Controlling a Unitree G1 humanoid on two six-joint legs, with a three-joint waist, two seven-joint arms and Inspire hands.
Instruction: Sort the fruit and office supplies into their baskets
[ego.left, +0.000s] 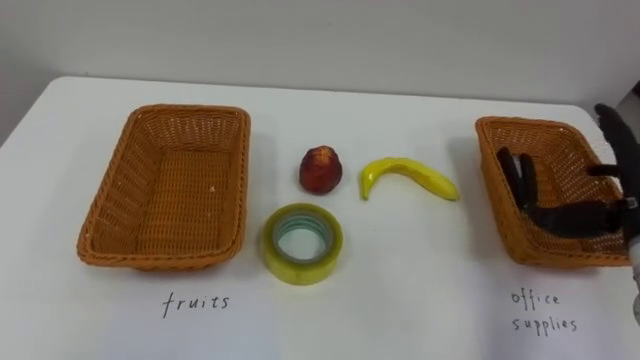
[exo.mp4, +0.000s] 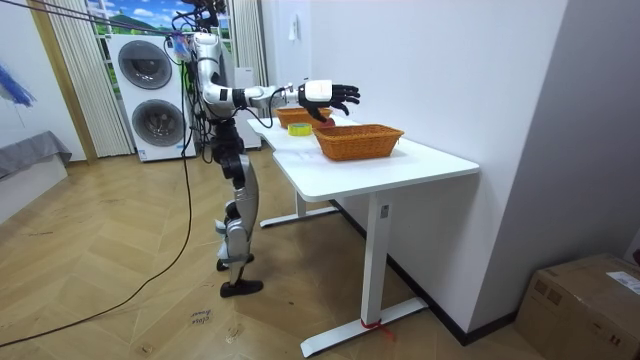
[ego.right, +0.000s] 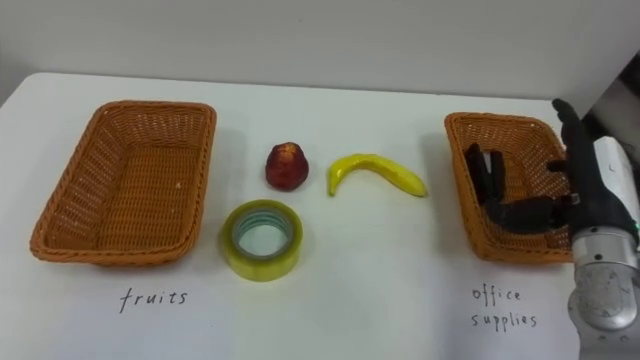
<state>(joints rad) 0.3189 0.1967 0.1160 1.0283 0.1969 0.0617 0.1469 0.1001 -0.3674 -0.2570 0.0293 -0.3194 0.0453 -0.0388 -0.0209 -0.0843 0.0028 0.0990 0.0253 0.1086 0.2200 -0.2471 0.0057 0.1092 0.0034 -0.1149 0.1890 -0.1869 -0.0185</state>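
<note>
Our right robot hand (ego.right: 597, 185) hangs with fingers spread, holding nothing we can make out, at the right end of the worktop (ego.right: 380, 300), above the office-supplies basket (ego.right: 500, 119). At the far left, the fruit basket (ego.right: 60, 235) sits empty. Between the baskets lie the tape roll (ego.right: 260, 266), the banana (ego.right: 378, 172) and a red apple (ego.right: 286, 166), each apart. We judge the tape comes next: rise clear of the rim, approach from above, and pinch the ring's wall firmly so it cannot roll.

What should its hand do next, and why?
Probably swing the right hand left to the yellow tape roll: the hand hovers open over the right orange wicker basket, for office supplies, while the roll lies on the white table outside it.
</note>
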